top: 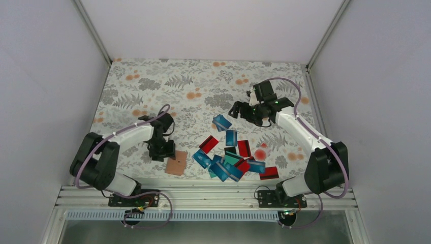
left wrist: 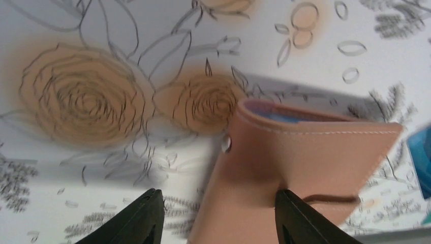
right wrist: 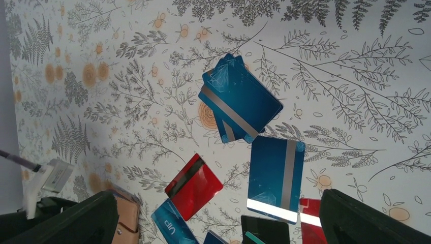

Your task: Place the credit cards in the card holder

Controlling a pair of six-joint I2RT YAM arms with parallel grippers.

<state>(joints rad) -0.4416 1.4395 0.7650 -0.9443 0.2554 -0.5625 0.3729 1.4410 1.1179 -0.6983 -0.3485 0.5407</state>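
Here, your left gripper (top: 161,151), fingers (left wrist: 145,216) apart, straddles one edge of the flat tan leather-like rectangular card holder (top: 177,163), which extends rightward.

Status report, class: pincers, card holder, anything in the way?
Left pincer open over flat tan leather card holder. Right pincer open, empty, above loose glossy blue and red plastic cards. Nothing blocking.

Tan card holder (top: 177,165), just beside scattered blue, teal, red credit cards (top: 229,161)
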